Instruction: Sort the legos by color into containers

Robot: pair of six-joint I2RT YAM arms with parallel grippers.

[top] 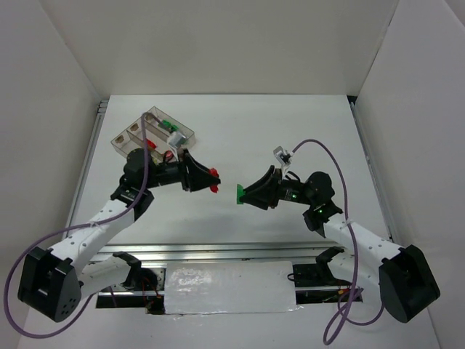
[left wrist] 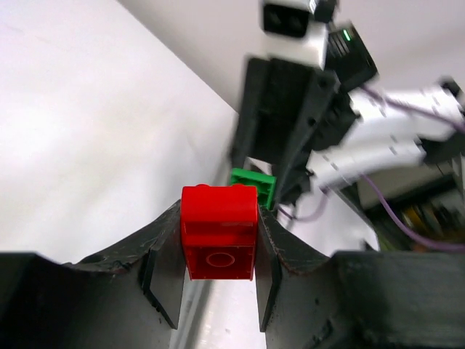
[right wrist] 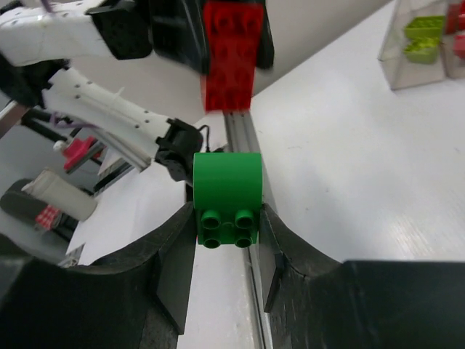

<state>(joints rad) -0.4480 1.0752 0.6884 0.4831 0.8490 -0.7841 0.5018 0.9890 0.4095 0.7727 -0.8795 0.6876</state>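
Left jaws clamp red lego [left wrist: 218, 233]; right jaws clamp green lego [right wrist: 227, 196]; bricks facing, apart.

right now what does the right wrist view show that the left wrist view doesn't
Only right wrist: the clear tray with yellow-green bricks inside, top right. Only left wrist: a lit green light on the right arm. Both: the red brick clamped in the left gripper and the green brick in the right gripper, facing each other.
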